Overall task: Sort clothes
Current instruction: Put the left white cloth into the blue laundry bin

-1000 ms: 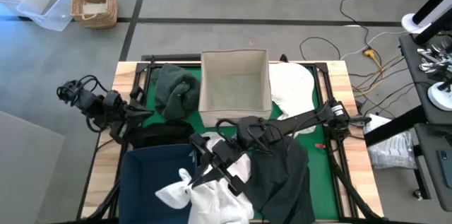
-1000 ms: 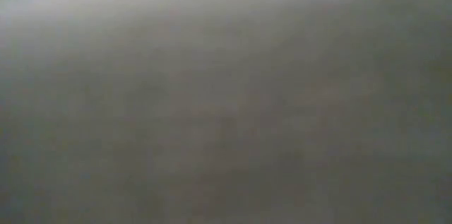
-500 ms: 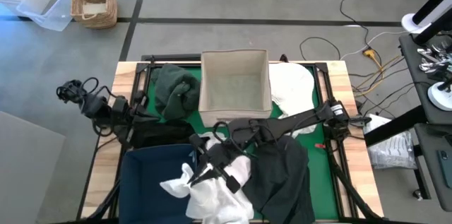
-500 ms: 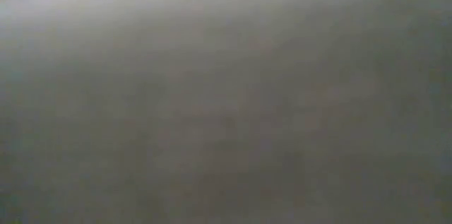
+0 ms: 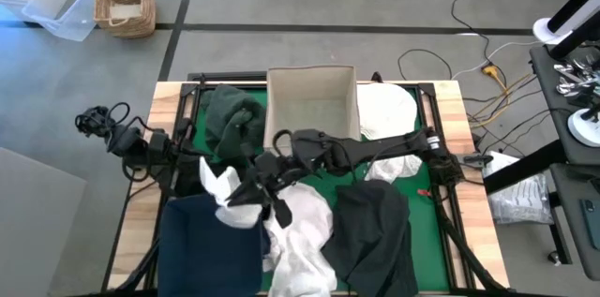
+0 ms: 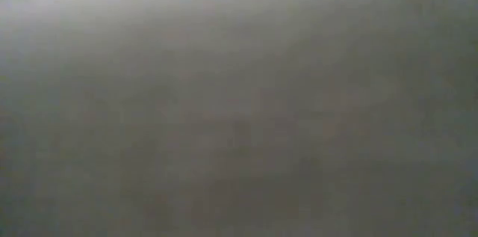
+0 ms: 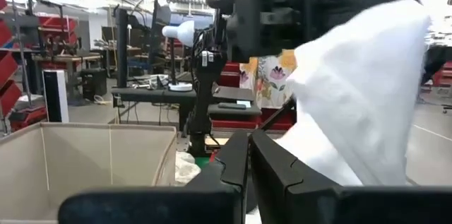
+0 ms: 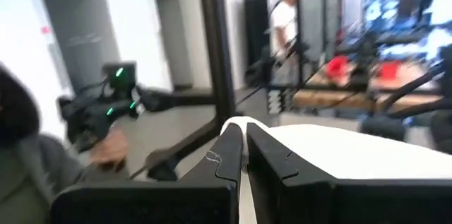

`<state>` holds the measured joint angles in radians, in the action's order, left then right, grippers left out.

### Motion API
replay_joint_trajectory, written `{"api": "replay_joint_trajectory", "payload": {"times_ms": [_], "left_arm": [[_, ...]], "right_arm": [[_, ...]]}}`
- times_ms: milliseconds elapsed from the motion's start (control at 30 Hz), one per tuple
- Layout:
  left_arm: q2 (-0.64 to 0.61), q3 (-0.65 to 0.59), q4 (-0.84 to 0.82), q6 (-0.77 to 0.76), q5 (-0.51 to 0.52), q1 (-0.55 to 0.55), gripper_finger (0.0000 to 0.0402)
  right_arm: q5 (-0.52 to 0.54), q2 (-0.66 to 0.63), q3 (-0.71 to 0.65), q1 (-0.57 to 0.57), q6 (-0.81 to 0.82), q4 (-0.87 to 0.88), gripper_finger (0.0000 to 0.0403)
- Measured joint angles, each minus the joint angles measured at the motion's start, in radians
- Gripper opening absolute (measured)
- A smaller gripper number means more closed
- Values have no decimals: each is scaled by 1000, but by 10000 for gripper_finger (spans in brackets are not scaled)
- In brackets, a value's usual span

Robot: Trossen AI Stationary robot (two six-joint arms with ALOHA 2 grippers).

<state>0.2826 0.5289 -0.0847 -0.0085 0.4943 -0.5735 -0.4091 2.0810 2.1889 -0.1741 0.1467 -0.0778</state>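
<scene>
Clothes lie spread across your bench [image 5: 141,205]: the one in play is a soft white fabric garment [image 5: 298,231], heaped toward six o'clock on the green mat [image 5: 434,211], with one bunched corner lifted up toward nine o'clock. You have the right gripper [image 5: 246,187] at that corner, just above the rim of the navy blue fabric bin [image 5: 202,245]. Its fingers [image 8: 233,155] are pressed fully together, and in the right wrist view a thin edge of white cloth runs between them while the rest of the white fabric spreads out past the tips. So your pinch is on the very edge of the garment, with the bulk trailing back toward the heap at six o'clock.

A crumpled dark green garment [image 5: 232,119] sits at eleven o'clock, just beside the beige square fabric box [image 5: 311,107]. Another white garment [image 5: 387,114] lies at one o'clock on the far side of that box. A charcoal grey garment [image 5: 375,236] is draped at five o'clock, touching the white heap.

Your left gripper [image 7: 248,159] waits at nine o'clock near the bench edge, its fingers closed and holding nothing; the lifted white cloth hangs in front of it, apart from the tips.

The low view shows only a grey blur.
</scene>
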Motion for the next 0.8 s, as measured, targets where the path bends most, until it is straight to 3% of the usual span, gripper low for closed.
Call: {"api": "replay_joint_trajectory", "payload": {"times_ms": [200,367,633,800], "left_arm": [[-34,0,20,15,73,1,0],[-65,0,14,-20,72,0,0],[-51,-25,-62,-67,64,-1,0],[-31,-31,-11,-23,38,-1,0]], "right_arm": [[-168,104,168,-12,-6,182,9],[-200,84,155,-20,42,226,9],[-96,49,166,-16,35,315,9],[44,49,164,-17,-58,380,9]]}}
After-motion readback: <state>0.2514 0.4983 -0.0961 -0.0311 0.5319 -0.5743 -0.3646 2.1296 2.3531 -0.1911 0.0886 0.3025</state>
